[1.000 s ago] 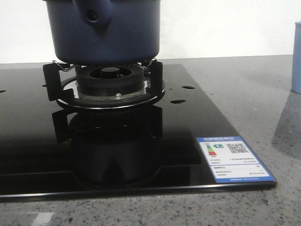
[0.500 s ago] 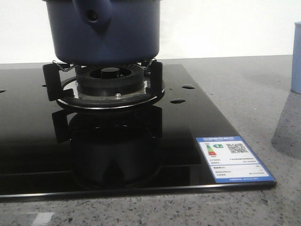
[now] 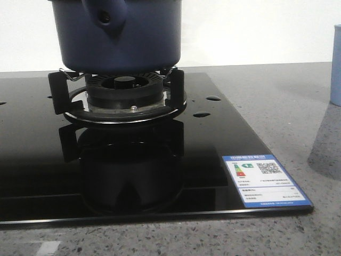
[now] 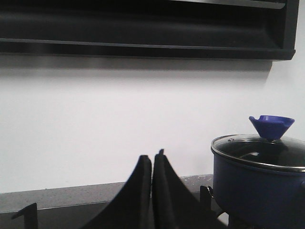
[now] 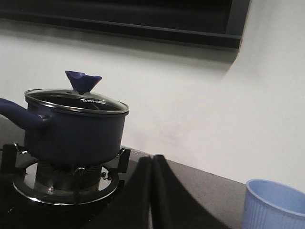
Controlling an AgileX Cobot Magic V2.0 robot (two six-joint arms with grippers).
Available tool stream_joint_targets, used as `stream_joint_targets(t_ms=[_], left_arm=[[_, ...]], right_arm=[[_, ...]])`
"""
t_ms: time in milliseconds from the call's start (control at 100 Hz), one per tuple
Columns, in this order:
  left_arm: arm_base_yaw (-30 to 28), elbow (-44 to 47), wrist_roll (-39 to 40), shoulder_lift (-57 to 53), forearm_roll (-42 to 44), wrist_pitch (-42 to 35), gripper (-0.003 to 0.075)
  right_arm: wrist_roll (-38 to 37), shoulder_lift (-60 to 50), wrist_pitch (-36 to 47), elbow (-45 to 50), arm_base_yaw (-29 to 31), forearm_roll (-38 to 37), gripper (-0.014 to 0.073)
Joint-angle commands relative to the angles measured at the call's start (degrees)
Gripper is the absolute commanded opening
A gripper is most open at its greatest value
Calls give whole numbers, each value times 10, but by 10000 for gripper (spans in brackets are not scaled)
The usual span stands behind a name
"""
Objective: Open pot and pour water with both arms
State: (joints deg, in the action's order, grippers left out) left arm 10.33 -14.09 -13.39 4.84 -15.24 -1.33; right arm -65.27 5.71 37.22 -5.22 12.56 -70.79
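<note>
The dark navy-blue pot [image 3: 120, 37] sits on the burner stand [image 3: 123, 96] of the black glass stove [image 3: 224, 138], its handle [image 3: 105, 16] towards the camera. It also shows in the left wrist view [image 4: 259, 186] and the right wrist view [image 5: 74, 129], with a glass lid [image 5: 78, 100] and a blue knob [image 5: 82, 80] on top. My left gripper [image 4: 152, 157] is shut and empty, apart from the pot. My right gripper [image 5: 152, 160] is shut and empty, between the pot and the cup. Neither gripper shows in the front view.
A pale blue ribbed cup [image 5: 274, 205] stands on the grey speckled counter [image 3: 298, 101] right of the stove; its edge shows in the front view [image 3: 335, 64]. An energy label [image 3: 264, 178] is on the stove's front right corner. A dark hood [image 4: 143, 28] hangs above.
</note>
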Motion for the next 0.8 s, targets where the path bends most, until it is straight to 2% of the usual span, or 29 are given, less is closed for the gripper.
stream_joint_targets(t_ms=[0, 480, 610, 710, 790], left_arm=[[-1, -14, 2, 6, -5, -41, -20], [-1, -14, 2, 6, -4, -41, -20], [-4, -13, 3, 6, 24, -18, -20], [-28, 2, 78, 6, 99, 39, -20], [-50, 36, 124, -2, 125, 46, -20]], right_arm=[[5, 6, 12, -13, -3, 22, -60], [5, 6, 12, -13, -3, 22, -60], [5, 6, 12, -13, -3, 22, -60], [5, 6, 12, -13, -3, 22, -60], [5, 6, 12, -13, -3, 22, -60]])
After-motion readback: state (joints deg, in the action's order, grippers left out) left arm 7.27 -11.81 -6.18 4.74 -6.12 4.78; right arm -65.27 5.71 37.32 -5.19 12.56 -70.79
